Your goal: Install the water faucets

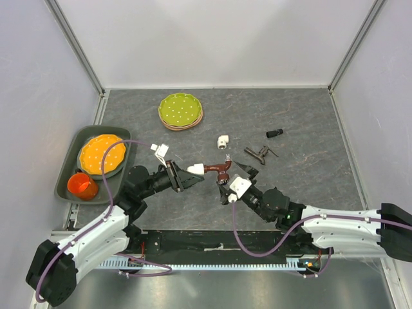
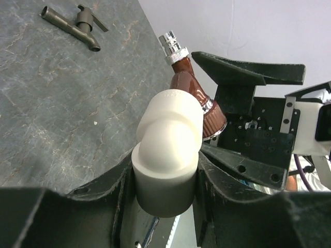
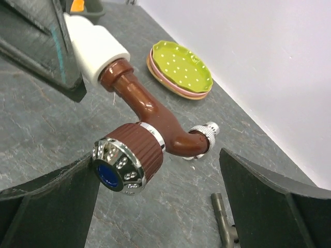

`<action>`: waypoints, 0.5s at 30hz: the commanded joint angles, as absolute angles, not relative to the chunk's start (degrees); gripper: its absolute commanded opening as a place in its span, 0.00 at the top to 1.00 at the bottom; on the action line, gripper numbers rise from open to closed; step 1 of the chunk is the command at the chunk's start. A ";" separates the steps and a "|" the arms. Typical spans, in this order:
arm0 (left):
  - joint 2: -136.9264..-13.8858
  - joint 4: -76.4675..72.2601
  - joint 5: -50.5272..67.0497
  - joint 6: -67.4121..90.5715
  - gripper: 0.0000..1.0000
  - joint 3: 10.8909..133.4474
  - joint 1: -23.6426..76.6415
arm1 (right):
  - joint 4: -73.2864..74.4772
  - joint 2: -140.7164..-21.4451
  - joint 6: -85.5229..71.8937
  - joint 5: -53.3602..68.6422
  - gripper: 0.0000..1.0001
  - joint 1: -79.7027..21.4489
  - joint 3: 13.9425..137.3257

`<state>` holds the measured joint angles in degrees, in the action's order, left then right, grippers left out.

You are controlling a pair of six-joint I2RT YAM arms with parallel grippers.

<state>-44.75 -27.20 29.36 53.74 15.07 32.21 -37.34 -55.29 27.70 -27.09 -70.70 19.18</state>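
My left gripper is shut on a white elbow fitting, held above the table; the wrist view shows the jaws clamping the elbow's collar. The reddish-brown faucet is joined to this elbow and sticks out to the right. My right gripper is open, its jaws either side of the faucet's ribbed chrome-faced handle, with the left jaw close to it. The dark grey faucet lies on the table beyond and also shows in the left wrist view.
A loose white elbow and a short black cylinder lie further back. Stacked green plates sit at the back. A dark tray on the left holds an orange plate and cup.
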 commanded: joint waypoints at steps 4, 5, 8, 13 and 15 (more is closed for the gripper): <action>-45.18 -29.09 32.78 49.22 0.98 17.67 32.17 | -38.85 -48.78 22.24 -24.09 0.02 -69.61 20.13; -45.09 -29.00 32.70 49.22 0.98 17.58 32.17 | -37.89 -48.52 22.15 -23.12 0.02 -69.52 20.39; -44.30 -28.92 32.43 49.39 0.98 17.58 32.17 | -36.66 -48.60 22.32 -22.24 0.04 -69.35 20.74; -42.54 -29.09 33.31 48.61 0.98 17.58 32.17 | -36.12 -51.06 21.27 -21.01 0.06 -68.82 21.27; -41.75 -29.09 33.66 47.38 0.98 17.40 32.17 | -35.42 -51.24 20.48 -19.17 0.07 -68.47 21.80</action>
<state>-44.03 -25.78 30.98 50.94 15.49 32.23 -35.77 -50.65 22.87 -22.39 -69.10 19.14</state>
